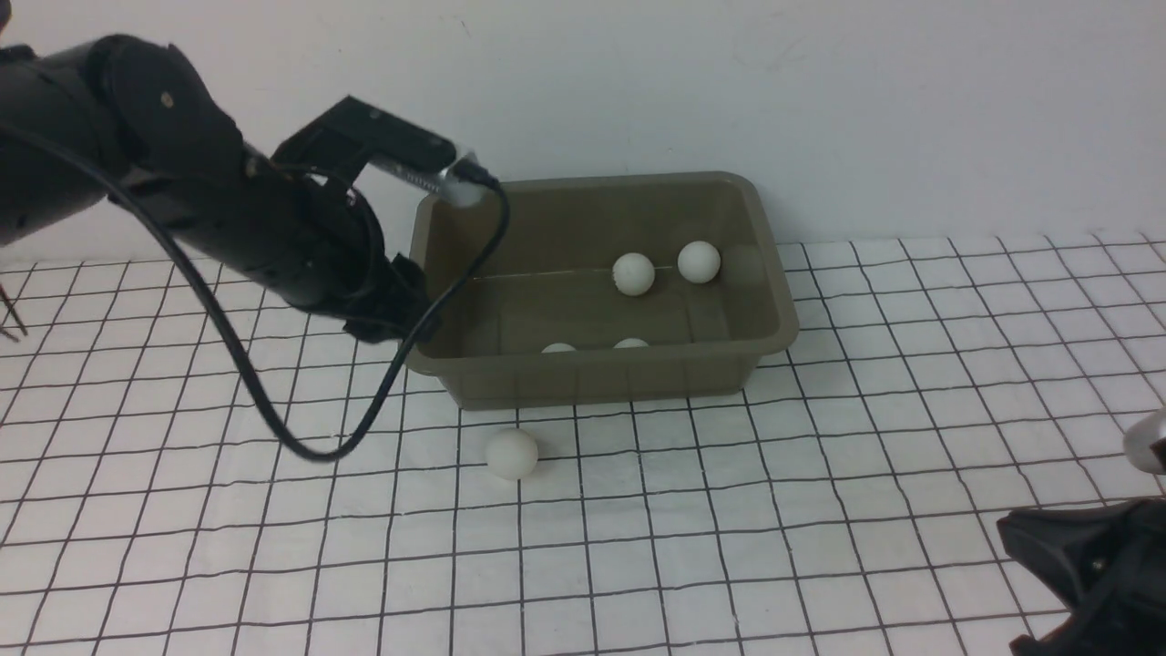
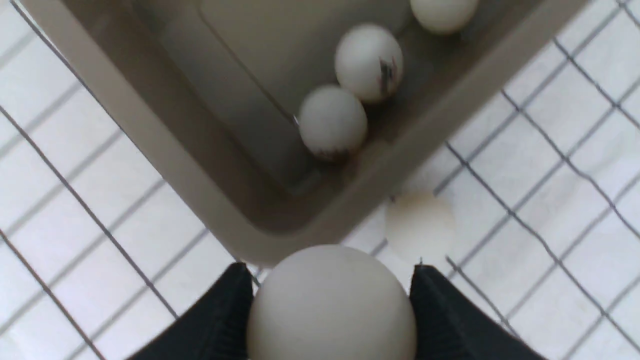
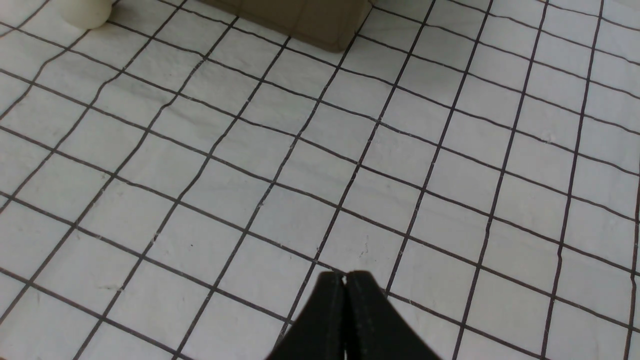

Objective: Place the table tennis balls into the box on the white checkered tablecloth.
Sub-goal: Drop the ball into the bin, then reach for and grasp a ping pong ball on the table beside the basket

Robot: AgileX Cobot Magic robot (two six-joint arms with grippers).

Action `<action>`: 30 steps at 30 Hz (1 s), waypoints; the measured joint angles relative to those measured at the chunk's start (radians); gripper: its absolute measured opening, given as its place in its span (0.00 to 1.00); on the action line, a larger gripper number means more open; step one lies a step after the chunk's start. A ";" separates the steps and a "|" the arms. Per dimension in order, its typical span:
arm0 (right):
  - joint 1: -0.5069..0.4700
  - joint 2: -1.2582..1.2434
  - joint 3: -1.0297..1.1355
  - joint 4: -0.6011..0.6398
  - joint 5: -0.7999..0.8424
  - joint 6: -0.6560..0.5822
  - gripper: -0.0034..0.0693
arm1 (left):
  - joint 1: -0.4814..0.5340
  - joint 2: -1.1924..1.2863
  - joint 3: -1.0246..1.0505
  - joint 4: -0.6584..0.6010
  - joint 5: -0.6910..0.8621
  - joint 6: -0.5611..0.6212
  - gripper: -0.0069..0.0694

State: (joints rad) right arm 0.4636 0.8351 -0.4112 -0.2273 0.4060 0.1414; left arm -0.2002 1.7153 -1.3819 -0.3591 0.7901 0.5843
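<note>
The olive-brown box (image 1: pixel 770 273) stands on the white checkered tablecloth (image 1: pixel 729 510) and holds several white table tennis balls, two at the back (image 1: pixel 633 273) (image 1: pixel 699 261) and two peeking over the near wall (image 1: pixel 558 347). One ball (image 1: pixel 511 453) lies on the cloth in front of the box. My left gripper (image 2: pixel 330 270) is shut on a ball (image 2: pixel 332 310) just outside the box's near left corner (image 2: pixel 260 235). One ball in the box (image 2: pixel 368 62) shows a dark logo. My right gripper (image 3: pixel 345 276) is shut and empty above the cloth.
A white wall rises right behind the box. The left arm's black cable (image 1: pixel 301 446) loops down over the cloth left of the box. The right arm (image 1: pixel 1084 565) sits at the near right corner. The box's corner (image 3: pixel 310 20) and the loose ball (image 3: pixel 85 10) show in the right wrist view.
</note>
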 joint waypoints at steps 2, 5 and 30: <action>0.000 0.000 0.000 0.000 0.000 0.000 0.02 | 0.000 0.068 -0.084 -0.008 0.008 -0.005 0.55; 0.000 0.000 0.000 0.000 0.000 0.000 0.02 | -0.004 0.185 -0.209 -0.010 0.042 -0.005 0.55; 0.000 0.000 0.000 0.000 0.000 0.000 0.02 | -0.024 0.179 -0.573 0.068 0.439 -0.185 0.57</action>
State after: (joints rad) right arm 0.4636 0.8351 -0.4112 -0.2273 0.4063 0.1414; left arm -0.2244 1.8939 -1.9550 -0.2908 1.2292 0.3995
